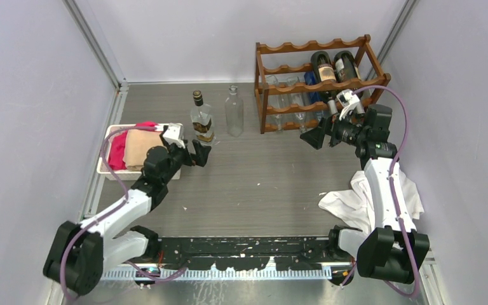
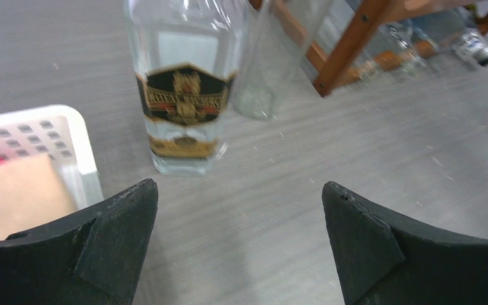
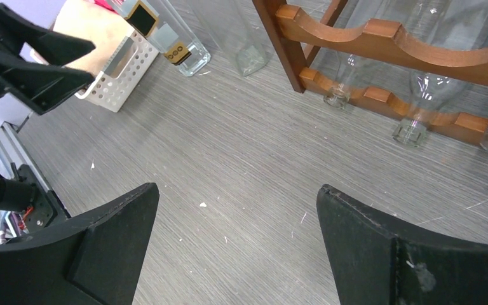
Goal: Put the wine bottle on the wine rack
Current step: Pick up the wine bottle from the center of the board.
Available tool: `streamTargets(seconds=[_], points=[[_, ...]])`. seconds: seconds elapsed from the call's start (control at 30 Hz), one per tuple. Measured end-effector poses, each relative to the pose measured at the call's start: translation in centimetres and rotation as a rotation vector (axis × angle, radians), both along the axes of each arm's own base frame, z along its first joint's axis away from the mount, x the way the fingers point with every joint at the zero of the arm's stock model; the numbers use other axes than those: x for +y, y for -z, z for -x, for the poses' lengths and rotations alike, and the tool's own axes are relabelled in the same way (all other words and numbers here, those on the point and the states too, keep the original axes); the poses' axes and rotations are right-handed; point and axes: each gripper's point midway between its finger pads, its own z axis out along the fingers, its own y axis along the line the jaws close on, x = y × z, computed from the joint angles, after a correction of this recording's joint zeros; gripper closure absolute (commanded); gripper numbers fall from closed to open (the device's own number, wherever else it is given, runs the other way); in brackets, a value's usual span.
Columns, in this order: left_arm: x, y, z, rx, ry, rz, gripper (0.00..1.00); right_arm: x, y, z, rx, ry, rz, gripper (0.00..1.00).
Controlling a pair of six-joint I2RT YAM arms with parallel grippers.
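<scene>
The wine rack (image 1: 311,46) stands in the table's (image 1: 260,184) far right corner, dark bottles (image 1: 324,68) lying in its right end; bare table spreads across the middle; the right tool (image 3: 235,190) hangs wide and empty before the rack; the left tool (image 2: 238,190), wide, faces an upright labelled bottle (image 2: 181,95) near the far edge.

Wine rack (image 1: 311,46) glossy wood; basket (image 1: 103,166) white plastic; table (image 1: 260,181) matt.

Reddish-brown wine rack (image 1: 311,46) on a grey, streak-grained bench (image 1: 260,184).
The labelled bottle (image 2: 181,95) is clear glass with a black-and-gold label; the plain bottle (image 1: 233,114) is colourless. The white, hole-patterned basket (image 2: 32,130) shows a pink cloth (image 1: 119,149) and a tan cloth (image 1: 141,147).
</scene>
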Motion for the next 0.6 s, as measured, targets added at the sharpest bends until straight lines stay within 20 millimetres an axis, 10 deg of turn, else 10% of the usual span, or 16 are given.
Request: streamTargets(seconds=[0.6], points=[[-0.1, 0.2, -10.3, -0.192, -0.087, -0.175, 0.2, 0.5, 0.1, 0.6, 0.017, -0.033, -0.02, 0.0]])
